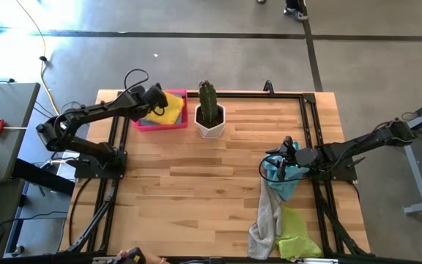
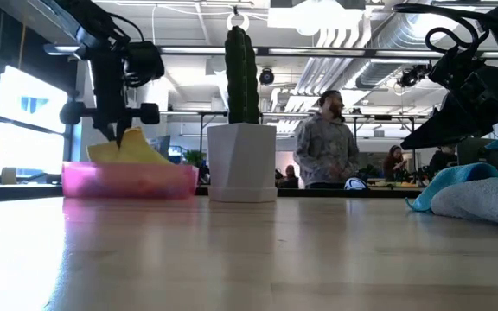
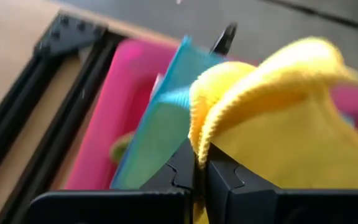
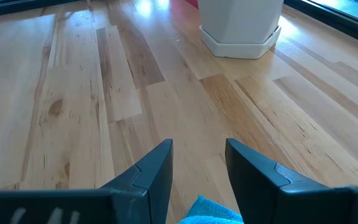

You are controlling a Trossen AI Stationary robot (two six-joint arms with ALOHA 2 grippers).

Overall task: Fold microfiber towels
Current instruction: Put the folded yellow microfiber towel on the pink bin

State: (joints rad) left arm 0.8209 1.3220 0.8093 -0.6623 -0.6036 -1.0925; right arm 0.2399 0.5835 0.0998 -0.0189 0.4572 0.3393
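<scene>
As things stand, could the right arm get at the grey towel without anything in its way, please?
Probably yes. The right pincer hangs open over the light blue towel, and the grey towel lies just in front of it, uncovered, beside the lime green towel. Nothing stands between them.

Surface: pale wood planks, black frame rails along its edges.
Pink tray: lies directly beneath the left jaws.
White cactus pot: just beside the tray, well ahead of the right jaws.
Towel pile: blue under the right jaws, grey and lime green toward the near edge.
</scene>
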